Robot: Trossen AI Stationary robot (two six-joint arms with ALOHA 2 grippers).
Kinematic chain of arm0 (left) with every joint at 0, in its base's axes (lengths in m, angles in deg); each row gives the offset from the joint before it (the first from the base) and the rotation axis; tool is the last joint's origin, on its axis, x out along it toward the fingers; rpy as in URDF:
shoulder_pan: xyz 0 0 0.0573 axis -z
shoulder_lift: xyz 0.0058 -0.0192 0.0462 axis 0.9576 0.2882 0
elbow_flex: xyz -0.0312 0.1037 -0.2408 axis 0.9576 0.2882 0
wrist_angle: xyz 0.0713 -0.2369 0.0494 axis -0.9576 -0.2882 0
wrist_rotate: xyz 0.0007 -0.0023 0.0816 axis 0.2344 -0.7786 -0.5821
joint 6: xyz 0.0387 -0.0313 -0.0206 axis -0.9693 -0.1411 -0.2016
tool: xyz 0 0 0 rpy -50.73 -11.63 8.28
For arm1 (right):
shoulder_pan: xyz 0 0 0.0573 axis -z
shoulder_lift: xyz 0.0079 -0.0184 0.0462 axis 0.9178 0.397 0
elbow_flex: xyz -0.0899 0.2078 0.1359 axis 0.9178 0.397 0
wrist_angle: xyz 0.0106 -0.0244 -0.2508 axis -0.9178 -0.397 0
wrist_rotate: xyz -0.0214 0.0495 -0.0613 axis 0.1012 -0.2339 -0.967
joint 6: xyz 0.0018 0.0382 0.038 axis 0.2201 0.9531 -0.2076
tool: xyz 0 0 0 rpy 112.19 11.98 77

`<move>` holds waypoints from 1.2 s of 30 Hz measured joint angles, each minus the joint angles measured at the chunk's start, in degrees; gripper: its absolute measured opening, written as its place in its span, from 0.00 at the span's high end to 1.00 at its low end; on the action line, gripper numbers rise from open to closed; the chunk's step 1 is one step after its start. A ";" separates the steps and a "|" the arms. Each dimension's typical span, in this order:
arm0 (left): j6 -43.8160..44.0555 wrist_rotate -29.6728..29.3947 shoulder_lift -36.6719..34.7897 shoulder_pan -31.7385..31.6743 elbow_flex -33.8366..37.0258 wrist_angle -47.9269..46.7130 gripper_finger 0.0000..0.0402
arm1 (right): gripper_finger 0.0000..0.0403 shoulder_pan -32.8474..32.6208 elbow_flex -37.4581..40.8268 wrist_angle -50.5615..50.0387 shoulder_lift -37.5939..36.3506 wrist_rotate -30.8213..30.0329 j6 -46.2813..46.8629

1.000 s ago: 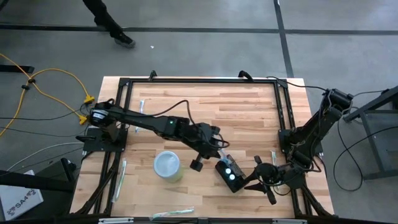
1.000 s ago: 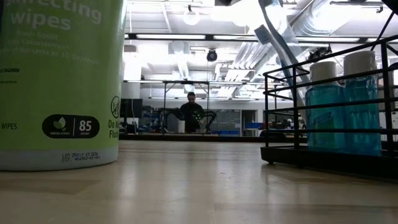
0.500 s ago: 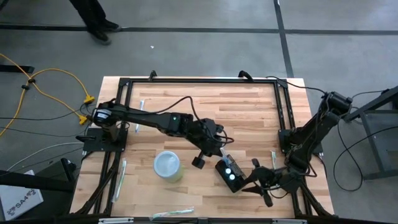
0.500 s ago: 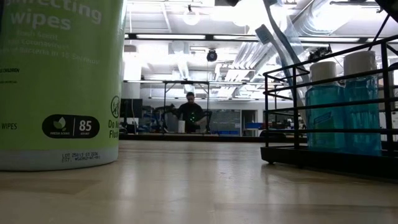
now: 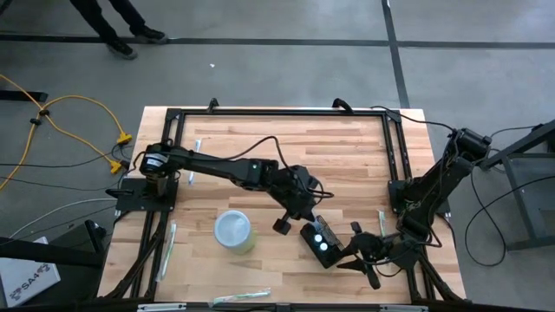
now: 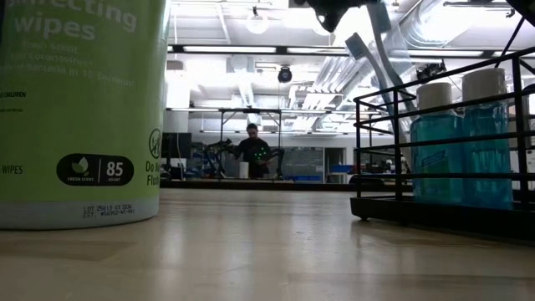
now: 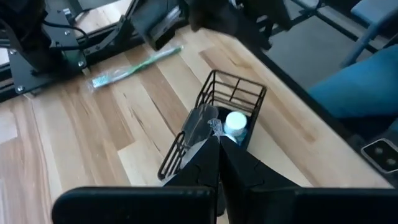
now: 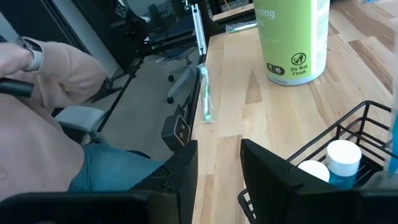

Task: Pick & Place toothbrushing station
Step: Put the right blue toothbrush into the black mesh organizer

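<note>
The toothbrushing station (image 5: 319,243) is a black wire rack standing on the table near its front edge, with two white-capped blue bottles (image 6: 464,142) in it. A clear toothbrush (image 7: 200,127) leans out of the rack (image 7: 233,93) and rises above it in the low view (image 6: 368,54). My left gripper (image 5: 308,217) hangs shut just above the rack's far-left side, its tips (image 7: 217,146) by the toothbrush's top. My right gripper (image 5: 351,251) stands open, low at the rack's right side, with bare table between its fingers (image 8: 217,162). My left gripper slants down at the rack from the far left. Its shut tips end right at the clear toothbrush's upper end (image 7: 213,129); I cannot tell whether they touch it. My right gripper has one finger (image 8: 267,171) close against the rack's wire corner (image 8: 245,199); whether it touches does not show.
A green wipes canister (image 5: 234,231) stands left of the rack. Wrapped toothbrushes lie along the table's edges (image 7: 134,62) (image 8: 206,93) (image 5: 243,296). A black frame (image 5: 277,111) borders the table. A seated person's sleeve (image 8: 43,74) is close beyond the table edge.
My left gripper, still shut, has moved toward the table's right and near edges and sunk a little toward the rack; in the low view it has come into the picture's top above the toothbrush. The rack and canister have stayed put.
</note>
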 joint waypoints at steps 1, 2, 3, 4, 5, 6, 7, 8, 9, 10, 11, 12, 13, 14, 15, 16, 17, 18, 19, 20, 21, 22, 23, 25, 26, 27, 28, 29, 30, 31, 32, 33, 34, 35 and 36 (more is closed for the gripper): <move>-0.29 -0.05 0.08 0.00 0.05 0.09 1.00 | 0.72 0.00 0.01 0.12 0.00 0.03 0.01; -0.53 -0.08 0.20 0.00 0.07 0.65 1.00 | 0.72 0.00 0.02 0.16 0.00 0.10 0.02; -0.59 -0.10 0.31 -0.02 0.01 1.81 1.00 | 0.72 0.00 0.01 0.16 0.00 0.15 0.02; -0.59 -0.20 0.35 0.00 -0.02 2.45 1.00 | 0.72 0.00 0.00 0.14 0.00 0.22 0.02; -0.59 -0.21 0.39 0.00 0.00 2.77 1.00 | 0.72 0.00 0.02 0.14 0.00 0.20 0.02; -0.62 -0.23 0.46 0.00 0.00 3.45 1.00 | 0.72 0.00 0.02 0.16 0.00 0.22 0.02; -0.65 -0.27 0.51 0.00 0.00 4.12 1.00 | 0.72 -0.02 0.02 0.16 0.00 0.24 0.04; -0.66 -0.30 0.51 0.00 0.00 4.50 1.00 | 0.72 0.00 0.00 0.16 0.00 0.28 0.11; -0.68 -0.38 0.51 0.00 0.00 4.86 1.00 | 0.72 0.00 0.00 0.16 0.00 0.37 0.28; -0.85 -0.66 0.63 0.00 0.00 5.10 1.00 | 0.72 0.00 0.00 0.16 0.00 0.50 0.46; -1.56 -1.01 0.76 0.00 0.00 5.20 0.99 | 0.72 0.00 0.01 0.16 0.00 0.62 0.48; -2.02 -1.75 0.87 0.00 0.00 5.02 0.99 | 0.72 0.00 0.00 0.16 0.00 0.73 0.48; -2.09 -2.95 0.92 0.00 0.04 4.83 0.98 | 0.72 0.00 0.02 0.19 0.00 0.87 0.48; -2.11 -4.03 0.92 0.00 0.04 4.81 0.98 | 0.72 0.00 0.00 0.23 0.00 1.06 0.48; -2.15 -4.80 0.92 0.00 0.04 4.93 0.97 | 0.72 0.00 0.00 0.37 0.00 1.22 0.48; -2.12 -5.31 0.92 0.05 0.04 5.12 0.96 | 0.72 0.00 0.00 0.53 0.00 1.48 0.48; -2.08 -5.34 0.92 0.04 0.04 5.20 0.95 | 0.72 0.00 0.01 0.61 0.00 1.63 0.47; -2.12 -5.35 0.92 0.04 0.04 5.09 0.94 | 0.72 0.00 0.01 0.60 -0.01 1.68 0.46; -2.37 -5.35 0.92 0.09 0.04 5.03 0.93 | 0.72 0.00 0.02 0.60 -0.01 1.72 0.46; -2.83 -5.35 0.92 0.19 0.04 5.04 0.92 | 0.72 0.00 0.01 0.60 -0.02 1.73 0.43; -3.19 -5.35 0.92 0.32 0.04 5.06 0.92 | 0.72 0.00 0.01 0.60 0.00 1.73 0.41; -3.52 -5.35 0.92 0.49 0.04 5.17 0.91 | 0.72 0.00 0.00 0.60 0.00 1.73 0.39; -3.93 -5.35 0.92 0.70 0.04 5.23 0.90 | 0.72 -0.01 0.00 0.59 0.00 1.74 0.38; -4.73 -5.35 0.92 1.02 0.04 5.34 0.89 | 0.72 0.00 0.00 0.58 0.00 1.80 0.35; -4.99 -5.37 0.92 1.14 0.04 5.62 0.88 | 0.72 0.00 0.00 0.58 -0.02 1.84 0.33; -5.05 -5.39 0.92 1.31 0.04 5.88 0.88 | 0.72 0.00 0.02 0.58 0.00 1.91 0.30; -5.05 -5.39 0.92 1.40 0.04 6.16 0.88 | 0.72 0.00 0.00 0.58 -0.02 2.03 0.24; -5.01 -5.39 0.92 1.40 0.04 6.53 0.87 | 0.72 0.00 0.00 0.58 -0.02 2.13 0.24; -5.03 -5.39 0.92 1.40 0.04 6.76 0.87 | 0.72 0.00 0.00 0.58 -0.02 2.16 0.24; -5.03 -5.39 0.92 1.40 0.04 7.01 0.87 | 0.72 0.00 0.00 0.58 -0.02 2.16 0.24; -5.01 -5.40 0.92 1.38 0.04 7.18 0.87 | 0.72 -0.01 0.00 0.58 -0.02 2.19 0.24; -5.03 -5.41 0.92 1.38 0.04 7.16 0.87 | 0.72 0.00 0.00 0.58 -0.02 2.19 0.24; -5.14 -5.42 0.92 1.38 0.04 7.13 0.87 | 0.72 0.00 0.02 0.58 -0.02 2.24 0.24; -5.60 -5.44 0.92 1.36 0.04 7.12 0.87 | 0.72 0.00 0.02 0.58 -0.02 2.45 0.24; -6.01 -5.47 0.92 1.33 0.04 7.11 0.87 | 0.72 0.00 0.02 0.58 -0.02 2.73 0.24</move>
